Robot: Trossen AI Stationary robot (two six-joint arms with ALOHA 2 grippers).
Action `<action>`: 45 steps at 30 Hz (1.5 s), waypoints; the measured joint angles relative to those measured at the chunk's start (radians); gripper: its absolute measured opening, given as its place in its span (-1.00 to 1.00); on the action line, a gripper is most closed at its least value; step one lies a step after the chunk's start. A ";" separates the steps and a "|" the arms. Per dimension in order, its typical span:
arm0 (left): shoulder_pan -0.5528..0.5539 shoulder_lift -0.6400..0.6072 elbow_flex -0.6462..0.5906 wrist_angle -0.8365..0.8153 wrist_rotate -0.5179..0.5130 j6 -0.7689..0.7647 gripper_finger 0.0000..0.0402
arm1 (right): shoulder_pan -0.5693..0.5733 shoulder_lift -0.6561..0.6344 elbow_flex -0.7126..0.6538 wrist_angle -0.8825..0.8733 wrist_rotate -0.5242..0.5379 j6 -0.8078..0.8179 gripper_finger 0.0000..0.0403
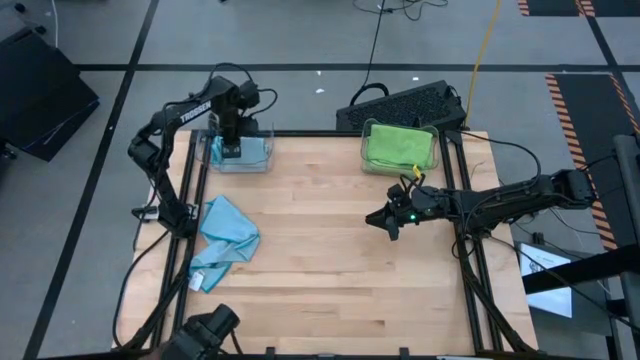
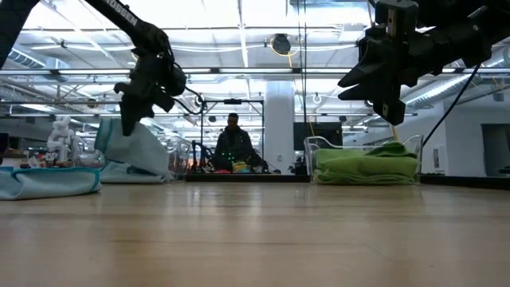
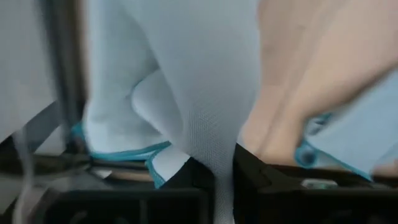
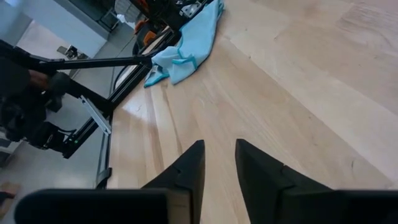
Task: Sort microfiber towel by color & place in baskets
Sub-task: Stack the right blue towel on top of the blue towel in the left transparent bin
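high view: the left gripper (image 1: 231,150) hung over the blue bin (image 1: 262,160); a blue towel (image 1: 226,240) lay near the tabletop (image 1: 320,250) edge; the green bin (image 1: 398,146) was filled.
left wrist view: it was clamped on a towel (image 3: 205,93), which could snag the rim.
right wrist view: the right gripper (image 4: 219,163) hovered empty, slightly apart.

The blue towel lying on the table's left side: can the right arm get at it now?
Probably yes. The right gripper is empty and above bare wood, and nothing stands between it and the blue towel. The left gripper is busy over the far basket.
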 joint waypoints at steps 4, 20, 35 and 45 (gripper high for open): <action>0.011 0.000 -0.014 0.051 -0.052 -0.042 -0.73 | 0.000 0.000 0.000 0.000 -0.007 -0.012 -0.65; -0.019 0.000 -0.167 0.214 -0.255 -0.077 -0.41 | 0.005 0.000 0.000 0.000 -0.159 -0.003 -0.71; -0.039 -0.019 -0.085 0.214 -0.435 -0.183 0.46 | 0.081 0.000 0.000 0.000 -0.158 -0.003 -0.71; -0.037 -0.059 0.035 0.086 -0.166 -0.543 0.00 | 0.085 0.000 0.000 0.000 -0.158 0.007 -0.71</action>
